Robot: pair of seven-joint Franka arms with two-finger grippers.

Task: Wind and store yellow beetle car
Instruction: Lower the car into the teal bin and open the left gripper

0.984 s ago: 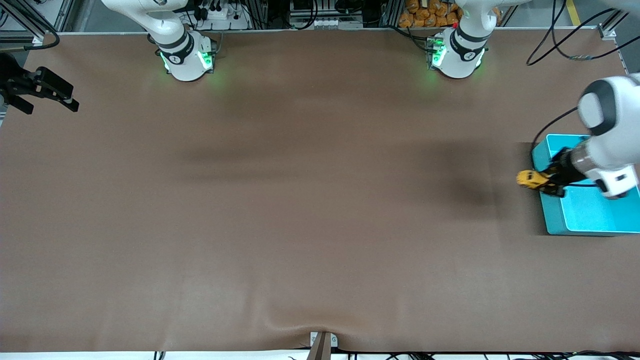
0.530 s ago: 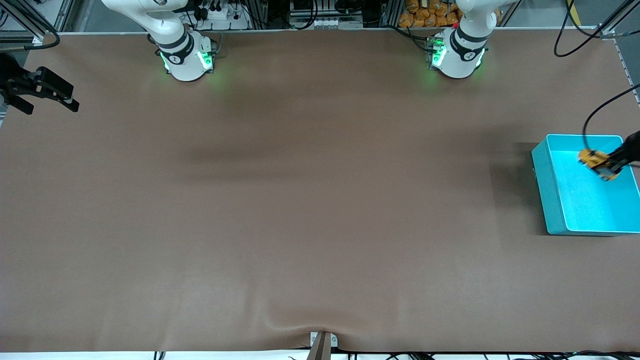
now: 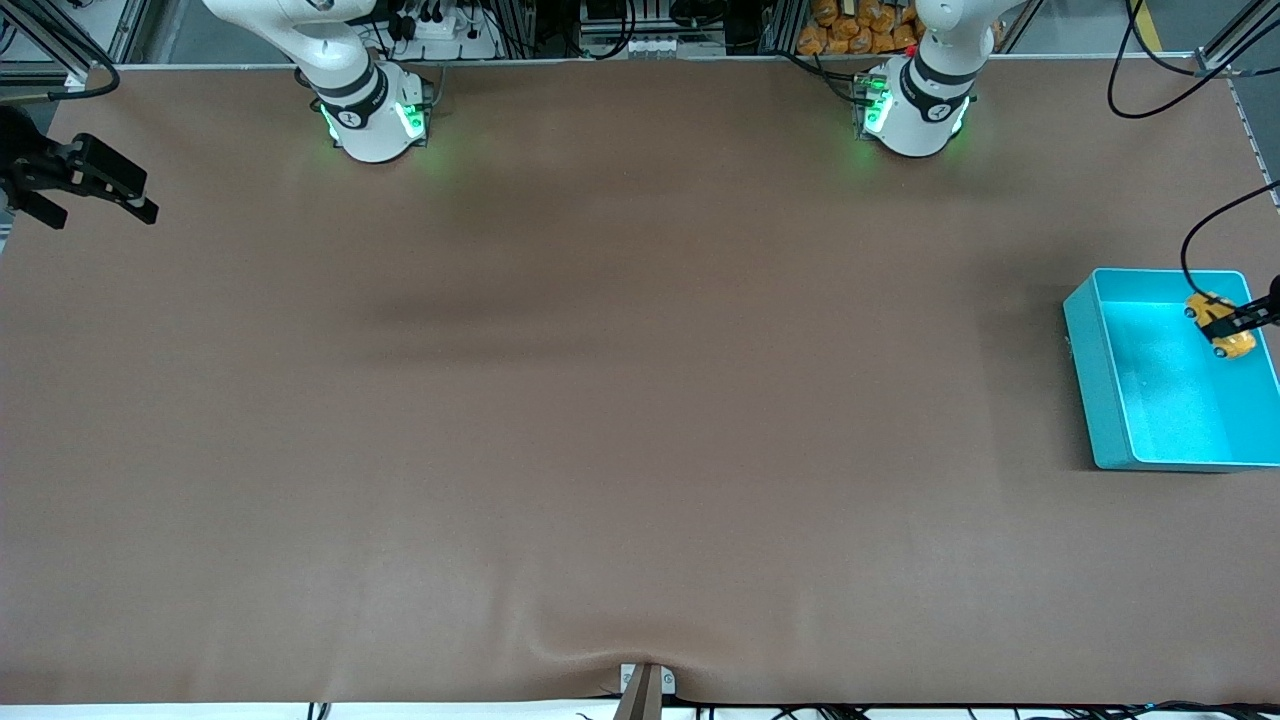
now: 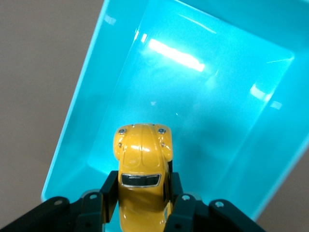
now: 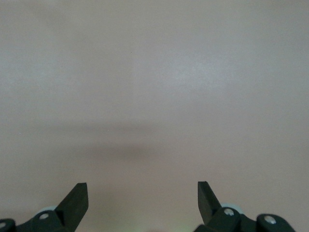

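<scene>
The yellow beetle car (image 3: 1221,325) (image 4: 142,174) hangs over the inside of the turquoise bin (image 3: 1095,400) (image 4: 77,130), near the bin's corner that lies toward the robots' bases. My left gripper (image 3: 1228,323) (image 4: 143,193) is shut on the car's sides, its black fingers (image 4: 108,191) pressing both flanks. In the left wrist view the car's rounded hood points over the bin's floor. My right gripper (image 3: 90,190) (image 5: 142,195) waits open over the table's edge at the right arm's end, nothing between its fingers.
The bin stands at the left arm's end of the brown table (image 3: 600,400). Black cables (image 3: 1200,220) trail above the bin. The right wrist view shows only bare tabletop (image 5: 154,96).
My left gripper has carried the car from outside the bin's wall to over the bin's inside, and the arm has swung out of the front view. The right arm has not moved.
</scene>
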